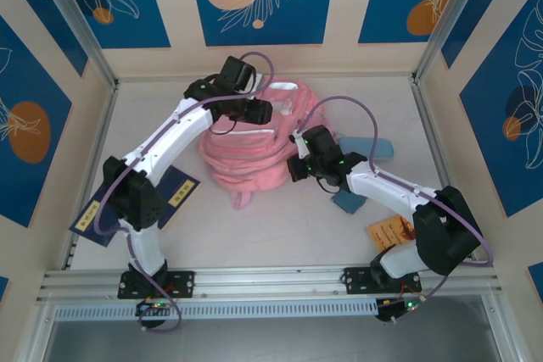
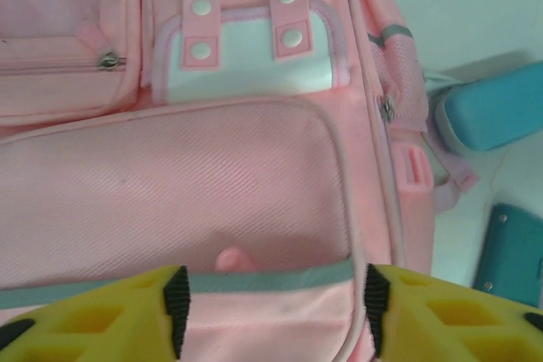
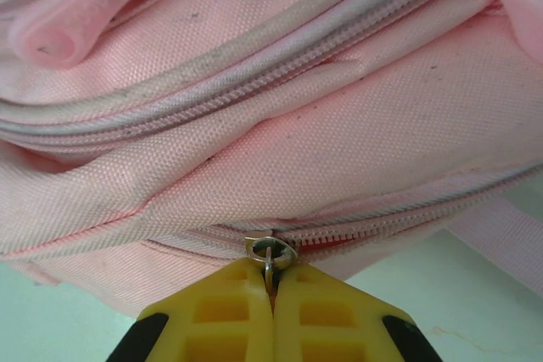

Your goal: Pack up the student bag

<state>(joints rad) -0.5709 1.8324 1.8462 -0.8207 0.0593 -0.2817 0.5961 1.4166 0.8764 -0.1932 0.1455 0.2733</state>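
The student bag [image 1: 246, 157] lies flat mid-counter [image 1: 280, 235], toward the far side. The left tool [image 2: 271, 307] hovers over the bag's front pocket, fingers apart and gripping nothing. The right tool [image 3: 272, 275], at the bag's right edge, has its fingers together, clamped on a metal zip pull [image 3: 270, 253]. A blue pencil case [image 1: 377, 148] lies just right of the bag.

The pale table [image 1: 280, 239] carries the student bag [image 1: 246, 158] centrally — blue case [image 1: 379, 148], teal block [image 1: 348, 203], orange card [image 1: 390, 231] right, navy booklet [image 1: 176, 192] left.
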